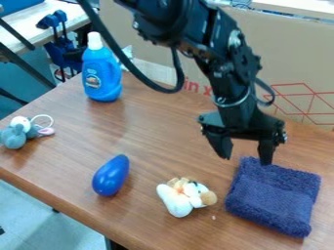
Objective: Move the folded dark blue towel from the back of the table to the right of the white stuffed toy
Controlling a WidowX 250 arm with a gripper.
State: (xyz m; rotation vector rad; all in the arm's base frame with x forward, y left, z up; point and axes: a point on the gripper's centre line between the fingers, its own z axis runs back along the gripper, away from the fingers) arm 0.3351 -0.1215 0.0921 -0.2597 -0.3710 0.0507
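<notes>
One black two-finger gripper (244, 160): hanging downward at the right of the view, its fingers standing apart and gripping nothing; one fingertip is overlapping the far edge of the towel in the view, contact impossible to tell. One dark blue towel (274, 195), thick-piled, folded into a rough square: lying flat at the near right of the wooden counter (156, 134). One small plush toy (185, 196), white with tan patches: lying just left of the towel, apart from it. One smooth blue egg-shaped object (111, 176): resting on its side, left of the white plush, its narrower end pointing away from the camera. One grey-blue and white plush toy (23, 132) with a pink part and a pale loop: sitting at the left edge of the counter. One blue bottle (102, 73), white-capped and labelled: standing upright toward the far left. One cardboard panel (297, 58), marked with red lines: standing behind the counter.
</notes>
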